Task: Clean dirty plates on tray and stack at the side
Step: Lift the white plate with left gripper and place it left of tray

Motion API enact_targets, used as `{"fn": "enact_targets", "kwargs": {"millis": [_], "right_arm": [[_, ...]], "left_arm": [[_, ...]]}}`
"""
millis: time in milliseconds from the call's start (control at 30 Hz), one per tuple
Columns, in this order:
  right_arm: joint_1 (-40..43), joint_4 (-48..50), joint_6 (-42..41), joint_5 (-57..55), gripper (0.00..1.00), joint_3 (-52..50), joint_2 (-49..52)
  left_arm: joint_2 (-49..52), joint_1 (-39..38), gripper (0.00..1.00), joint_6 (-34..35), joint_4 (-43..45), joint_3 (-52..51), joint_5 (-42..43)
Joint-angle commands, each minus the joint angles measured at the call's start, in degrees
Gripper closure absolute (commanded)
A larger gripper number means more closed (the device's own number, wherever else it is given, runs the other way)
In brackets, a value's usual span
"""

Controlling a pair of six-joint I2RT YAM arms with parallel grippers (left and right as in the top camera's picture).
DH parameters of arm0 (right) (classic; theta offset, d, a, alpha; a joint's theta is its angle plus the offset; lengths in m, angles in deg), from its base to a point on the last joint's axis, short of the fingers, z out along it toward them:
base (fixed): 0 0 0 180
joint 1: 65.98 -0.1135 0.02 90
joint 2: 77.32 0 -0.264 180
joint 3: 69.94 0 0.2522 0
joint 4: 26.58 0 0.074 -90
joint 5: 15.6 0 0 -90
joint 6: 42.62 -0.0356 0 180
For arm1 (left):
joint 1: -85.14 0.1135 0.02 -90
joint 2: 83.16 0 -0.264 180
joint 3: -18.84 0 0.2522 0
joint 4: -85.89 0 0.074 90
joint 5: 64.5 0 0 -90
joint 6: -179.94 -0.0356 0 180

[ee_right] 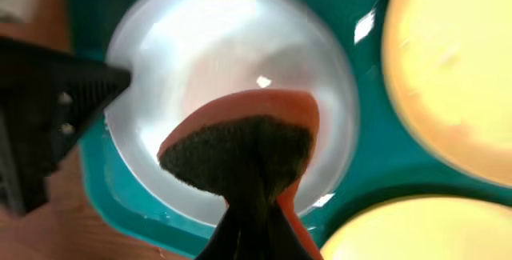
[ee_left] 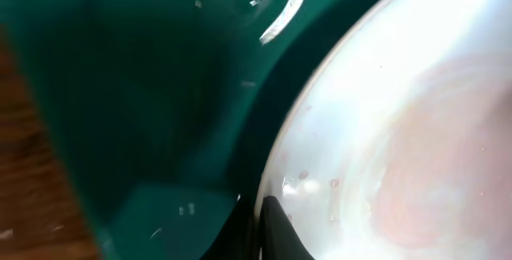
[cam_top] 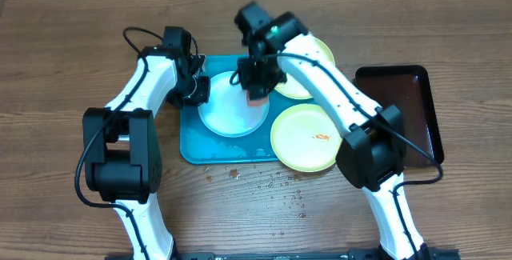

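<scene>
Right gripper (cam_top: pixel 256 86), upper centre, clamped on orange sponge (cam_top: pixel 256 98) directly over white plate (cam_top: pixel 228 116) in turquoise tray (cam_top: pixel 190 150); left gripper (cam_top: pixel 194 88) at plate's left rim.

Left wrist: black fingertip (ee_left: pixel 276 232) against glossy wet rim; jaw state unreadable.

Right wrist: sponge's dark scouring face hangs above whitish centre; smooth round yellow-green plates (ee_right: pixel 456 76) at right.
</scene>
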Motion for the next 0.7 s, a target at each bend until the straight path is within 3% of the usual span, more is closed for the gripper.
{"fn": "enact_targets", "kwargs": {"millis": [0, 267, 467, 667], "right_arm": [[0.5, -3.3, -0.5, -4.8, 0.96, 8.0, -3.0], [7.7, -11.1, -3.0, -5.4, 0.96, 12.5, -9.9], [15.0, -14.2, -2.9, -5.4, 0.96, 12.5, -13.5], [19.9, -17.2, -2.5, -5.4, 0.96, 12.5, -13.6]], "left_arm": [[-2.2, 0.0, 0.96, -1.3, -1.6, 4.4, -6.0], [-12.3, -1.6, 0.96, 0.4, -3.3, 4.6, -16.6], [-18.8, -8.9, 0.96, 5.8, -4.6, 4.5, -37.5], [-19.0, -19.5, 0.96, 11.0, -4.7, 3.5, -58.2]]}}
